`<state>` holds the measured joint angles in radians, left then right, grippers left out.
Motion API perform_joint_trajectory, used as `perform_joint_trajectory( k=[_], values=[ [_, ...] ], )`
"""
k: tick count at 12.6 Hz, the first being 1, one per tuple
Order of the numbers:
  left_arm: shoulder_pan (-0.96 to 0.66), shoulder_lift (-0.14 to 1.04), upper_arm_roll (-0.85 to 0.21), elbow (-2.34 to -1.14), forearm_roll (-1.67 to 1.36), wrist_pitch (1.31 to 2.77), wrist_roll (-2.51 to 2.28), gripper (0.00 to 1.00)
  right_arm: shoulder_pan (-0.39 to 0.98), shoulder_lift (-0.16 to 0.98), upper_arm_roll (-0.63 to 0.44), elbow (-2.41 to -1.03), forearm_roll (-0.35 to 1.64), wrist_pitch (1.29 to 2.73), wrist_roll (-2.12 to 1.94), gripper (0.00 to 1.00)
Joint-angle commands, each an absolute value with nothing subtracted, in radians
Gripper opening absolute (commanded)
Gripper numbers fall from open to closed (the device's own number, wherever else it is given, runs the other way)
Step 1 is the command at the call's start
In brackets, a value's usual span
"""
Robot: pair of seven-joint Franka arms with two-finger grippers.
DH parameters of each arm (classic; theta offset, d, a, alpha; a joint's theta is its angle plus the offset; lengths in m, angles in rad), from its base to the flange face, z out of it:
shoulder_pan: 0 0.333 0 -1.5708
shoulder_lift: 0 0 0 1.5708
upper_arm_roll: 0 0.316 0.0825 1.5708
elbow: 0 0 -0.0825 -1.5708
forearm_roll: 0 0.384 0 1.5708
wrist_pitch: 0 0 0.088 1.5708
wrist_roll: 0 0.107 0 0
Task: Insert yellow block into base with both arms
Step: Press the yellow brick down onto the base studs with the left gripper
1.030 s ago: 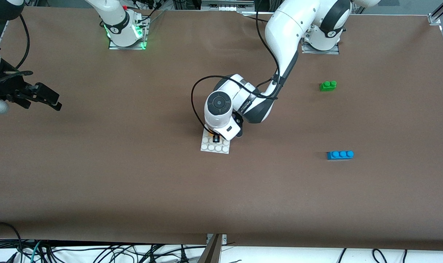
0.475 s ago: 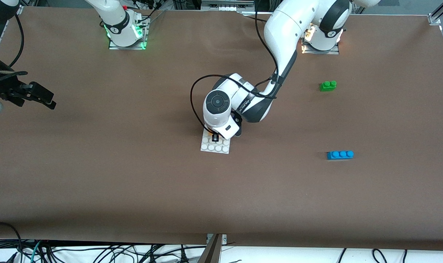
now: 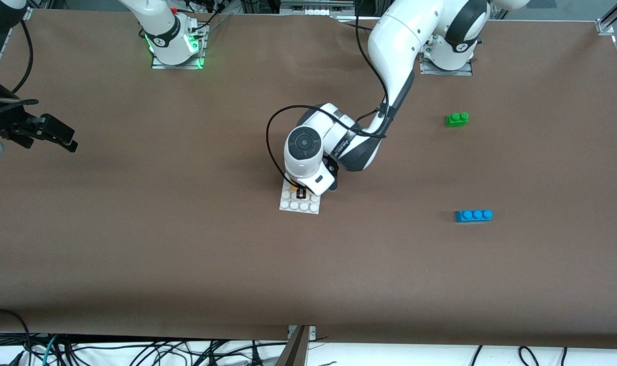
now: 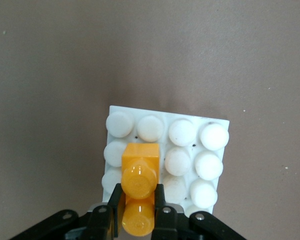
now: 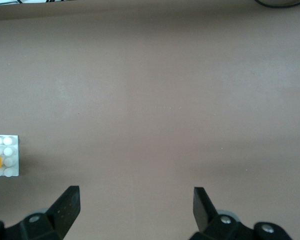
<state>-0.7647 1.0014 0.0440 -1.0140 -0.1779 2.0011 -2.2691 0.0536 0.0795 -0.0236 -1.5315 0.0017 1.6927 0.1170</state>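
**Yellow block over the base**

My left gripper (image 4: 138, 210) pinches the yellow block (image 4: 138, 187) between its fingers (image 4: 114, 202), low over the white base (image 3: 299, 201) mid-tabletop (image 3: 186, 254). My right gripper (image 5: 135, 207) waits over the right arm's end, fingers (image 5: 66, 202) spread wide, holding nothing.

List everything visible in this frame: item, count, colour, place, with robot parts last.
yellow block: one, yellow-orange, on the base, held by the left claw
base: one, white, mid-table
green brick: one, green, toward the left arm's end
blue brick: one, blue, nearer the front camera than the green brick
table: one, brown
left claw: black, shut on the yellow block over the base
right claw: black, open, waiting at the right arm's end
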Motion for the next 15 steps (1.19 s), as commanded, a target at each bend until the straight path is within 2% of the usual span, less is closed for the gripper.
perform_joint_trajectory(
  k=[1, 6, 7, 8, 10, 11, 12, 15],
  values=[
    [-0.779, 1.040, 0.064, -0.977, -0.189, 2.014, -2.290, 0.00, 0.044, 0.064, -0.018, -1.531, -0.008, 1.677, 0.103, 1.00],
    [-0.793, 1.054, 0.064, -0.979, -0.187, 2.019, -2.289, 0.00, 0.043, 0.067, -0.018, -1.531, -0.008, 1.675, 0.103, 1.00],
    [-0.792, 1.054, 0.064, -0.979, -0.187, 2.019, -2.283, 0.06, 0.043, 0.069, -0.018, -1.531, -0.008, 1.675, 0.103, 1.00],
    [-0.790, 1.052, 0.066, -0.979, -0.187, 2.020, -2.276, 0.33, 0.043, 0.069, -0.018, -1.531, -0.008, 1.675, 0.103, 1.00],
    [-0.782, 1.042, 0.066, -0.977, -0.187, 2.007, -2.255, 0.77, 0.041, 0.069, -0.020, -1.531, -0.008, 1.675, 0.103, 1.00],
    [-0.782, 1.032, 0.075, -0.979, -0.187, 1.994, -2.246, 0.82, 0.041, 0.069, -0.020, -1.531, -0.006, 1.675, 0.103, 1.00],
    [-0.782, 1.022, 0.080, -0.979, -0.186, 1.973, -2.237, 1.00, 0.040, 0.069, -0.018, -1.531, -0.006, 1.675, 0.103, 1.00],
    [-0.778, 0.993, 0.080, -0.985, -0.181, 1.947, -2.215, 1.00, 0.040, 0.069, -0.020, -1.531, -0.006, 1.674, 0.103, 1.00]
  ],
)
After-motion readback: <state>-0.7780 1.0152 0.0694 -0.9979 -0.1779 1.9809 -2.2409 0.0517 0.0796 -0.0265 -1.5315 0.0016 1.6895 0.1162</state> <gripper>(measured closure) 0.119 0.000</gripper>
